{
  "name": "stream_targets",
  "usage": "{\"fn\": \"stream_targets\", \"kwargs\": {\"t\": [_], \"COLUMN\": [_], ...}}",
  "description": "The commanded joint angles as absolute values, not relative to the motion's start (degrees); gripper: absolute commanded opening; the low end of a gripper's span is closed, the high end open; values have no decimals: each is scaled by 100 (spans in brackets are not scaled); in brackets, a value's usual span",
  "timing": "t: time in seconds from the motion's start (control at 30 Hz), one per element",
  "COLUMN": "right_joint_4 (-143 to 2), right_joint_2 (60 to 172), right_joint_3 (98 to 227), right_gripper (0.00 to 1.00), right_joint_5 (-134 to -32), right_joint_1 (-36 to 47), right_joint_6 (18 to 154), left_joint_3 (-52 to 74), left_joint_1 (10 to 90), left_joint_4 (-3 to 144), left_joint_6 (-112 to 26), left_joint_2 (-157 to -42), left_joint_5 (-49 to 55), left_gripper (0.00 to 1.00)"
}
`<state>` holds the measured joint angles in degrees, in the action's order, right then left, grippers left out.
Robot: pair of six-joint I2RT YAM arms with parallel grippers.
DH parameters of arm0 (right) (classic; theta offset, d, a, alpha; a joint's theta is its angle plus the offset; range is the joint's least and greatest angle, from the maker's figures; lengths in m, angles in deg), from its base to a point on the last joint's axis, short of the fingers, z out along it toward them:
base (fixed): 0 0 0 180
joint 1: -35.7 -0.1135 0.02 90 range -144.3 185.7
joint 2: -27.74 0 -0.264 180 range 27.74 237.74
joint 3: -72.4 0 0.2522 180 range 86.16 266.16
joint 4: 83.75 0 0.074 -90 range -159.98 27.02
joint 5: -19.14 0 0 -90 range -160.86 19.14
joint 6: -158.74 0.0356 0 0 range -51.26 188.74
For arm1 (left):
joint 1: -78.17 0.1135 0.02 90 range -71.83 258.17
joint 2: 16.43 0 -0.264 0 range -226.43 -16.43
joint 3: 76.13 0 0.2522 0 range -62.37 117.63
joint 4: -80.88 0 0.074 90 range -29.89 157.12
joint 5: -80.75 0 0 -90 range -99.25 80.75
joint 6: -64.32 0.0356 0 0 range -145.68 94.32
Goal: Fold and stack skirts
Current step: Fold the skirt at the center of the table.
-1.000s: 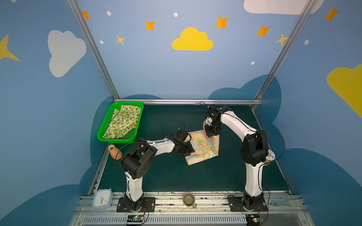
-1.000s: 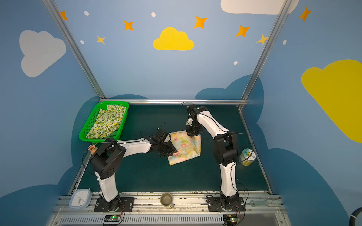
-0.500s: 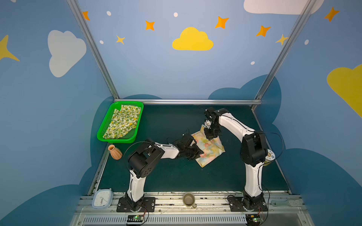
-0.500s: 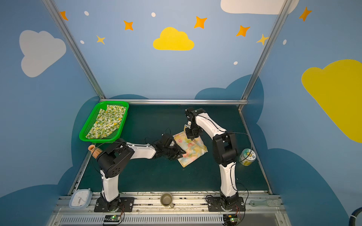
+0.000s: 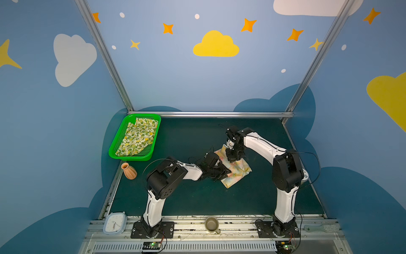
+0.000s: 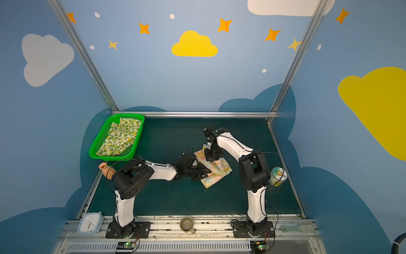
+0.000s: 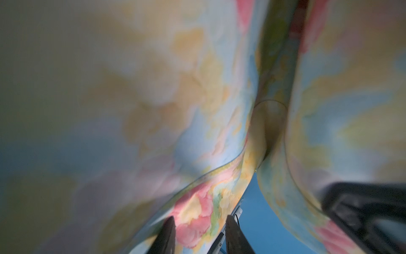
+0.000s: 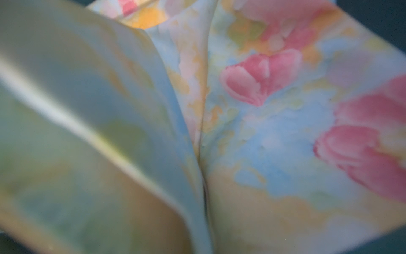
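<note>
bench (image 5: 197,198): is carrying everything, with its dark green mat showing in both top views (image 6: 175,198).
right arm (image 5: 261,146): is reaching in over the far corner of the floral skirt, wrist pointing down.
left arm (image 5: 189,172): is stretching low across the bench towards the near-left edge of the floral skirt.
basket (image 5: 134,157): is sitting at the far-left corner of the bench, well apart from both arms.
lemon skirt (image 5: 139,137): is lying loosely spread inside the basket (image 6: 114,157), filling most of its floor (image 6: 119,137).
floral skirt (image 5: 238,172): is lying mid-bench between the two arms, partly doubled over, with its far corner lifting off the mat (image 6: 217,173).
right jaws: are clenching the floral skirt at that raised corner; the right wrist view is filling with its folds (image 8: 274,110).
left jaws: are standing partly apart at a fold of the floral skirt (image 7: 197,209), which is passing between the dark fingers (image 7: 167,235).
vase (image 5: 129,171): is standing just in front of the basket.
clock (image 5: 115,224): is lying at the near-left edge.
can (image 6: 277,176): is standing behind the right arm.
cup (image 5: 212,224): is sitting on the front rail between the arm bases.
</note>
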<state>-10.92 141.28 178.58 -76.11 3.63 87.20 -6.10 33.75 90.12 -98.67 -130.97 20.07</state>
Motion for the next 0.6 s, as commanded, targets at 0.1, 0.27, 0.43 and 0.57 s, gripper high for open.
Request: {"fn": "stream_targets", "kwargs": {"t": [0.1,0.27,0.43,0.57], "right_joint_4": [-1468,-1547,-1588,-1710], "right_joint_2": [13864,13807,13753,13743], "right_joint_3": [17558,17538,17561,17520], "right_gripper": [0,0,0,0], "right_joint_5": [-7821,-7911,-8018,-8143], "right_joint_1": [293,299,327,344], "right_joint_6": [8997,9108,9138,9150], "left_joint_3": [-788,-720,-427,-137], "left_joint_1": [3264,3266,3282,3308], "left_joint_4": [8194,7839,6907,6005], "left_joint_6": [-9865,-9790,-9295,-8737], "left_joint_2": [-13470,-13171,-12713,-12460], "left_joint_5": [1773,1747,1501,1196], "left_gripper": [39,39,40,41]}}
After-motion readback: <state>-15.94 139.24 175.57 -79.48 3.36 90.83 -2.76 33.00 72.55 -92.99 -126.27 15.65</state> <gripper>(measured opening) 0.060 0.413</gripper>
